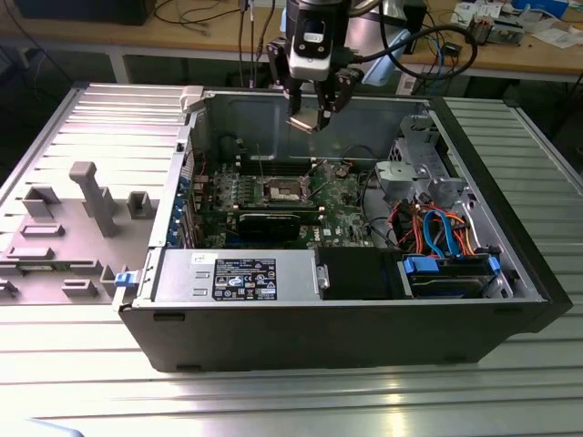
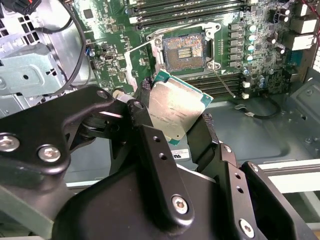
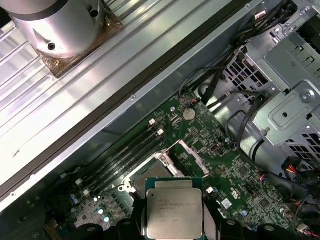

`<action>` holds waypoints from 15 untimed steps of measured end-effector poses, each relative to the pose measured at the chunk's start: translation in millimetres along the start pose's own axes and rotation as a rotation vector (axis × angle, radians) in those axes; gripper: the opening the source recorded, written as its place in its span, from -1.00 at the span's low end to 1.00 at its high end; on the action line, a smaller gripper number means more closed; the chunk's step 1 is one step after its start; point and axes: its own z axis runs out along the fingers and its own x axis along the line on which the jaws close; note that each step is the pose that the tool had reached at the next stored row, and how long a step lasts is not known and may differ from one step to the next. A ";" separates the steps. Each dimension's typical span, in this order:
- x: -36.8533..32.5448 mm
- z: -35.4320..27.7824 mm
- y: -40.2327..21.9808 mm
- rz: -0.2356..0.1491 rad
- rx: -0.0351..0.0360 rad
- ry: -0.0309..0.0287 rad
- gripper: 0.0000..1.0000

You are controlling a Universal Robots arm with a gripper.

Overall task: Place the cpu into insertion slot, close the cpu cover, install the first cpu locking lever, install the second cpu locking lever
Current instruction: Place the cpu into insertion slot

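Observation:
My gripper hangs high over the open computer case, shut on the cpu. In both wrist views the cpu shows its dull silver top and green edge, pinched between two black fingers. Below it, on the green motherboard, lies the insertion slot, bare with its contact field showing. The cpu cover stands swung open beside the slot. A thin locking lever sticks out loose near the slot.
Long memory slots flank the socket. A black card lies in front of it. A power supply, a metal drive cage and coloured cables crowd the case's near and right sides. Grey fixtures stand left of the case.

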 end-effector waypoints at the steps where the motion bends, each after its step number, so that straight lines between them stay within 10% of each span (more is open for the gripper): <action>1: 0.0 0.1 0.0 0.004 -0.0002 -0.0003 0.08; 15: 0.3 2.9 -0.5 0.135 -0.0024 -0.0100 0.08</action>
